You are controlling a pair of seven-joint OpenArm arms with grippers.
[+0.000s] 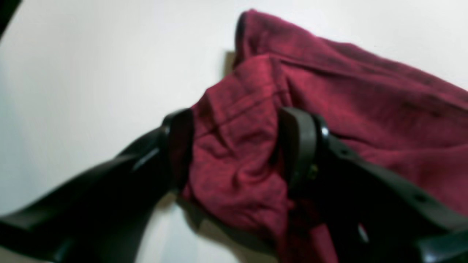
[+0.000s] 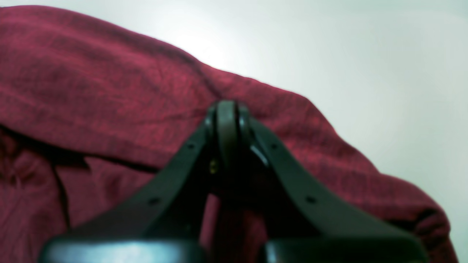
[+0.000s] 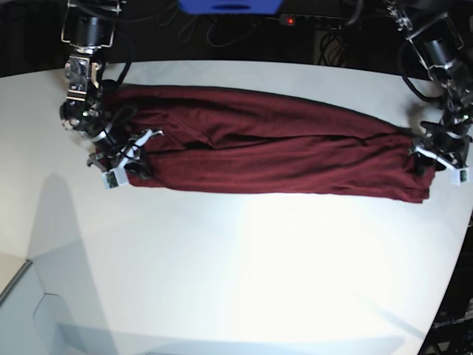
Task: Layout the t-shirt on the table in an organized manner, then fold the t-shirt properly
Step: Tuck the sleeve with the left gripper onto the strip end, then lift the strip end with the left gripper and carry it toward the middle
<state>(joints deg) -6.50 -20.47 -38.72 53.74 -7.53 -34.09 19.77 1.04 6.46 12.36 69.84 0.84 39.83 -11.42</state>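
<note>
Lying long-axis left-to-right across the table point(image 3: 236, 281), the t-shirt point(image 3: 273, 151) is pinched by the right jaw at one end, with the left jaw still part open around the other.

From my seat I can pick out only a few things behind the far edge, all in the base view. A blue box point(image 3: 233, 6) sits at the top middle, cut off by the frame so I see just its lower part. Just to its right lies a dark power strip point(image 3: 314, 21) with a small red light point(image 3: 290, 21) glowing at its left end. Black cables point(image 3: 159, 31) trail in loops along the dark background near both of them. At the lower left corner there is a pale grey panel point(image 3: 33, 318) with angled edges; I cannot tell what it belongs to.
</note>
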